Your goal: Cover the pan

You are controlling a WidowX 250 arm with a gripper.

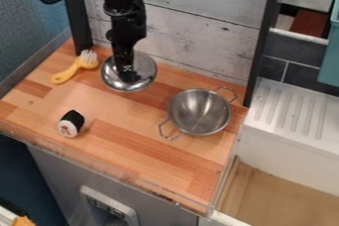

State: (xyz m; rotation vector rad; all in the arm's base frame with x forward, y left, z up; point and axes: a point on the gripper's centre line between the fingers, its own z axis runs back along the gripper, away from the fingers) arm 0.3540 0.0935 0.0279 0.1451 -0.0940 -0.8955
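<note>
We look down at a slant from above the near side of the table (132,113), facing the plank wall (205,34) at its far side. The table's near edge runs askew across our view, lower toward the right. We are close enough to fill most of the frame with tabletop, yet we also take in the white ledge (288,113) on the right.

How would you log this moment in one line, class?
gripper at metal lid | pan uncovered | yellow brush and toy sushi on counter
</note>
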